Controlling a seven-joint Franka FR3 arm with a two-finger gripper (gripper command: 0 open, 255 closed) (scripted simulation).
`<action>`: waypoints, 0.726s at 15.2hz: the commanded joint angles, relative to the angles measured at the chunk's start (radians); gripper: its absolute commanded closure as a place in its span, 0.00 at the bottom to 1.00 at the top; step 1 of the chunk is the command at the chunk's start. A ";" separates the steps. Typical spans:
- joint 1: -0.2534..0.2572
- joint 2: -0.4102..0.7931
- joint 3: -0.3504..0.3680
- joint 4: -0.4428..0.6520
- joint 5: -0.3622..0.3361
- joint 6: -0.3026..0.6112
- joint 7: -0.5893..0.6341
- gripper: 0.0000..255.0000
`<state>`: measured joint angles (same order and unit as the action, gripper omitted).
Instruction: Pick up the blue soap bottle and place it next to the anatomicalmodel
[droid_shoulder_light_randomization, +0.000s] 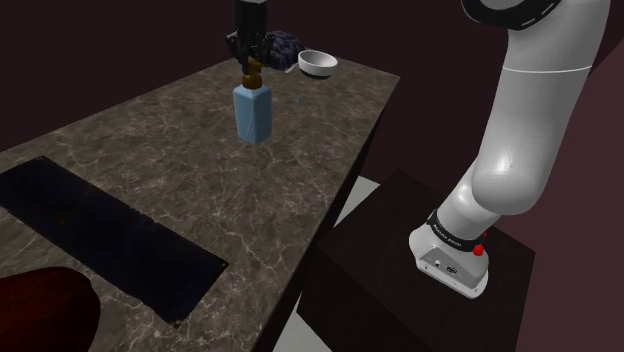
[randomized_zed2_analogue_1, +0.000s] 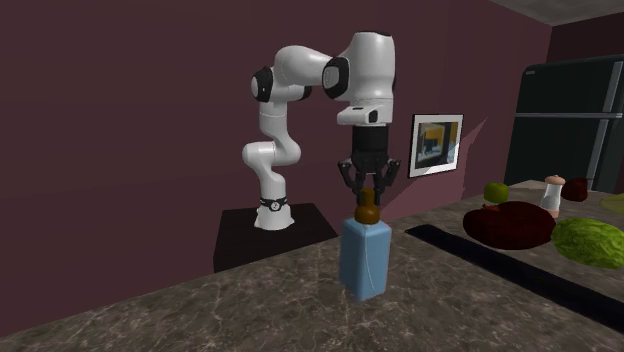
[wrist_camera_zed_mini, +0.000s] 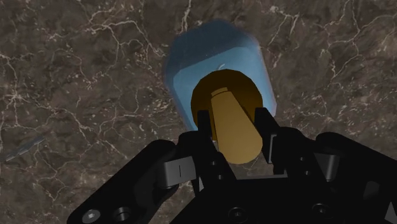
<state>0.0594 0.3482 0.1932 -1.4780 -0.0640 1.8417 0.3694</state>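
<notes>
The blue soap bottle (droid_shoulder_light_randomization: 252, 112) (randomized_zed2_analogue_1: 365, 258) (wrist_camera_zed_mini: 216, 63) with a brown pump top (wrist_camera_zed_mini: 232, 127) stands upright on the dark marble counter (droid_shoulder_light_randomization: 200, 170). My gripper (droid_shoulder_light_randomization: 253, 62) (randomized_zed2_analogue_1: 368, 190) (wrist_camera_zed_mini: 233, 121) hangs straight above it, the fingers clasping the pump from both sides. A dark bluish lumpy object (droid_shoulder_light_randomization: 285, 45) lies just behind the gripper. At the other end of the counter lies a dark red lumpy object (randomized_zed2_analogue_1: 510, 225) (droid_shoulder_light_randomization: 40, 310). I cannot tell which of the two is the anatomical model.
A white bowl (droid_shoulder_light_randomization: 318, 63) sits beside the bluish object. A black inset panel (droid_shoulder_light_randomization: 100, 235) (randomized_zed2_analogue_1: 520, 270) runs across the counter. Near the red object are a green apple (randomized_zed2_analogue_1: 496, 190), a shaker (randomized_zed2_analogue_1: 552, 195) and a green leafy head (randomized_zed2_analogue_1: 590, 240). The counter edge (droid_shoulder_light_randomization: 340, 180) faces the stand (droid_shoulder_light_randomization: 420, 260).
</notes>
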 joint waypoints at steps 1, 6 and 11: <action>0.001 0.000 0.000 0.027 0.000 -0.027 -0.001 1.00; 0.003 0.002 0.001 0.098 0.001 -0.096 -0.002 1.00; 0.008 0.012 0.002 0.180 -0.001 -0.168 -0.002 1.00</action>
<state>0.0672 0.3572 0.1956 -1.3169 -0.0647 1.6893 0.3691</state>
